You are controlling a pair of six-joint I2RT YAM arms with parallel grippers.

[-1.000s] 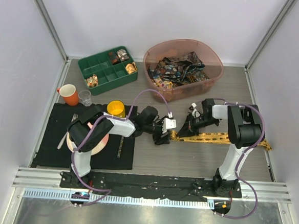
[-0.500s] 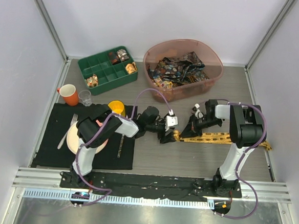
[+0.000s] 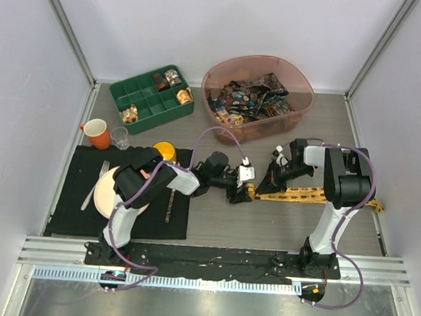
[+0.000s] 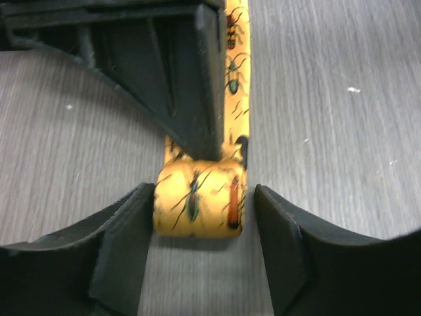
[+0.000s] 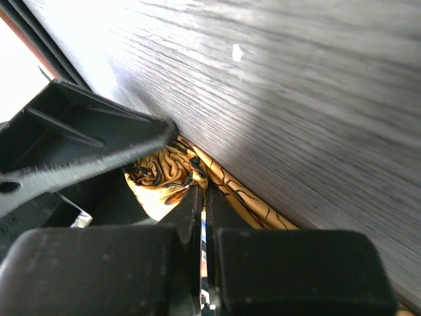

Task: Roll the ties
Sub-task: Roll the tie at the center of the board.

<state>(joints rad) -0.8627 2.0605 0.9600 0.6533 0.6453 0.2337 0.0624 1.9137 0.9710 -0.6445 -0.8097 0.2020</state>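
Cloth of the yellow tie (image 3: 298,195) runs flat along the table (image 3: 263,227), its long axis left to right. The rolled end points at the left arm and the loose end passes behind the right arm's upright link. It is yellow-orange, printed with small dark insects and thin dark strokes.

On the left, the left arm rises from its base, leans over the plate (image 3: 107,194) on the black mat (image 3: 76,214), then stretches right with its wrist low. The left gripper (image 4: 200,247) is spread wide, one finger on each side of the roll (image 4: 199,203). The left finger (image 4: 125,243) sits at the roll's edge and the other stands just off it, so the roll is not clamped. The roll is a short, fat cylinder lying crosswise to the strip.

Just right of it, the right gripper (image 3: 266,185) has its fingers pressed together, and their tips come down on the flat strip right behind the roll. The right arm stands up from its base, elbow high, with the forearm sloping down and leftward.

Farther back, dark ties (image 3: 254,96) with busy prints lie heaped in a pink basin (image 3: 263,130).
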